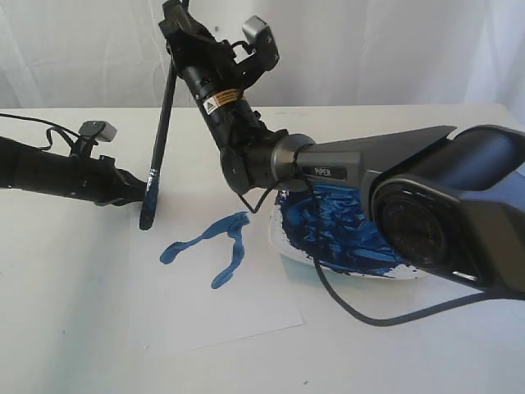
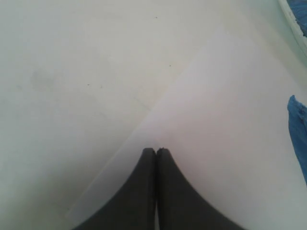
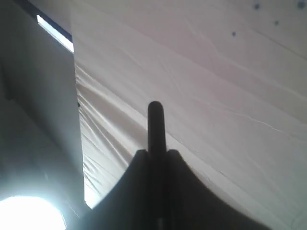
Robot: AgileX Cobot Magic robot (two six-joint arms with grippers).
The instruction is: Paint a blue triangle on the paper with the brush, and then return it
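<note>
My right gripper [image 1: 174, 33] points upward at the back, shut on the brush [image 1: 162, 131]. The black handle hangs down steeply, and its dark blue tip [image 1: 148, 217] is at the left edge of the paper [image 1: 246, 304]. The handle's end [image 3: 156, 124] sticks out past the shut fingers. Blue strokes of the triangle [image 1: 205, 236] form an open V on the paper. My left gripper [image 1: 144, 195] is shut and empty, low at the paper's left edge beside the brush tip. In its wrist view the fingertips [image 2: 156, 151] meet over the paper [image 2: 216, 120].
A white dish [image 1: 287, 246] smeared with blue paint lies right of the paper, partly under the right arm. Its rim [image 2: 291, 17] and a blue stroke [image 2: 298, 124] show in the left wrist view. A black cable [image 1: 361, 316] loops over the table's front right. White curtain behind.
</note>
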